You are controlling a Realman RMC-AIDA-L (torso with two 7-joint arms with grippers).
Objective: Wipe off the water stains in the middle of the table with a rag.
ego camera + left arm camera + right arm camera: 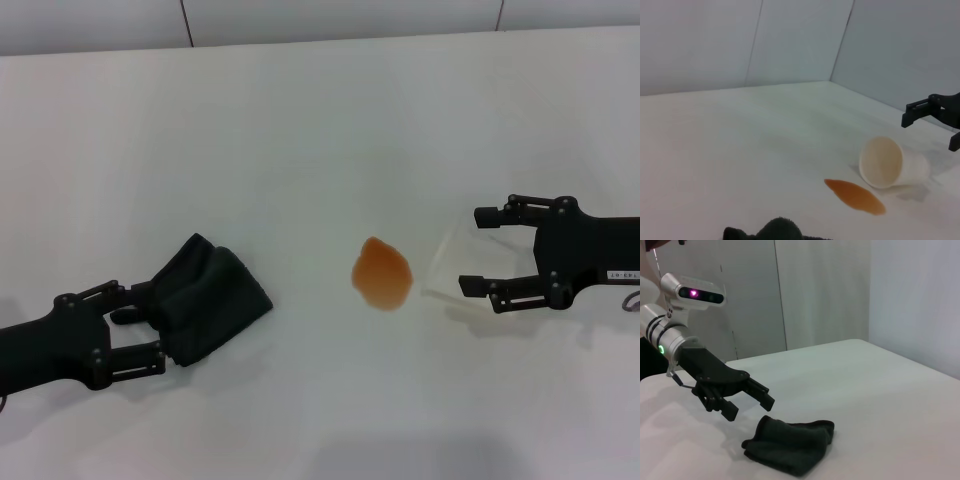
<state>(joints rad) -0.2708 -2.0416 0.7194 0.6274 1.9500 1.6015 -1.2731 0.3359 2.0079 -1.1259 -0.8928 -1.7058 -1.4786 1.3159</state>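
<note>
Nearest the head camera I log the left gripper (150, 335) at the near left of the table (300, 130), the white surface that fills the view and is the largest thing present. I read this claw as spread apart, its fingers (128, 362) flanking the near end of the rag (210, 298); the right wrist view shows it raised just above the cloth, not clamped on it. That rag is a dark, thick, bunched cloth lying flat on the table, left of centre. At the right side I see the right gripper (478, 250), also spread wide, both fingers above and behind a white cup (455, 262). From the left wrist view the cup lies on its side with its mouth turned toward the spill; the fingers do not touch it. Smallest item: the water stains (381, 274), a single orange translucent blotch at mid-table, between rag and cup, well apart from the rag and just beside the cup's mouth.
</note>
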